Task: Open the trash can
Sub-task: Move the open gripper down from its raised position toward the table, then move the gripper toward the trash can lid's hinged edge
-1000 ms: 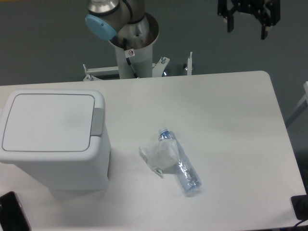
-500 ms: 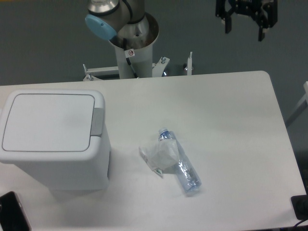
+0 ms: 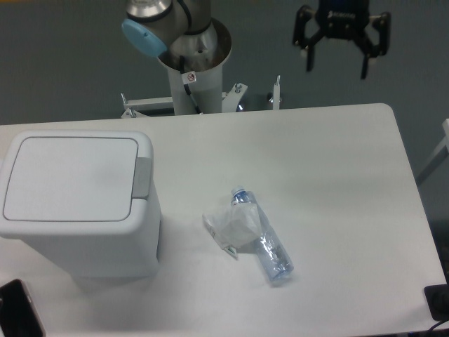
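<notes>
The trash can [image 3: 77, 200] sits with its lid shut. Far from the trash can, the gripper [image 3: 337, 64] hangs wide open, holding nothing.

Gripper [image 3: 337, 67] shifting left along the far side of the table and dropping a touch lower in view; more of its black body now showing. Fingers [image 3: 307, 57] spread just as wide apart as a second ago.

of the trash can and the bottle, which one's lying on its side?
The clear plastic bottle, flat on the table with crumpled wrap against it. The white trash can stands upright, lid shut.
</notes>
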`<state>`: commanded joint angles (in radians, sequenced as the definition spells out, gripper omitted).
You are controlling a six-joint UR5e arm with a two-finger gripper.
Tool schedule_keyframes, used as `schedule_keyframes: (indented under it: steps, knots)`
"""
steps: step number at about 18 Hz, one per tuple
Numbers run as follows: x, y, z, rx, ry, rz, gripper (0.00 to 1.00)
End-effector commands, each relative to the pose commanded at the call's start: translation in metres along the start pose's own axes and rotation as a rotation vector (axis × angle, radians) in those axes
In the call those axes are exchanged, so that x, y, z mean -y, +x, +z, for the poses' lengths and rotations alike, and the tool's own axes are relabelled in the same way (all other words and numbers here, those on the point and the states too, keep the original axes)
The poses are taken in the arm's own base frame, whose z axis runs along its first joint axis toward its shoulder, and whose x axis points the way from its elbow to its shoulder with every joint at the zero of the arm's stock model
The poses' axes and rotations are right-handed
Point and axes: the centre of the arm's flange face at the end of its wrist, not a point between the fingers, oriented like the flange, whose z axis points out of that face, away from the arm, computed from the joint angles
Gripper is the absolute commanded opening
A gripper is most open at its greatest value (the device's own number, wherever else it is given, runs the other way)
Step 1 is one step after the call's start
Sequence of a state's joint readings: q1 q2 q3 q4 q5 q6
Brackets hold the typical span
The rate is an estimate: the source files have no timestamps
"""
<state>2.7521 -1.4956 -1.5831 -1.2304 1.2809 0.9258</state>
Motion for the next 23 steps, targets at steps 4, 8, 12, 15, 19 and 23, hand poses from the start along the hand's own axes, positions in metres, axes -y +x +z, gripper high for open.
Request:
schedule_keyframes:
  steps: [4,8,12,15,19,23]
  knots:
    - [0.046,0.047,0.030,-0.071,0.007,-0.239,1.00]
    - [0.087,0.085,0.074,-0.150,0.026,-0.488,1.00]
    - [0.102,0.098,0.083,-0.276,0.070,-0.600,1.00]
    - [0.099,0.117,0.096,-0.301,0.039,-0.590,1.00]
    - [0.100,0.132,0.105,-0.323,0.014,-0.612,1.00]
    - [0.096,0.146,0.114,-0.337,-0.010,-0.605,1.00]
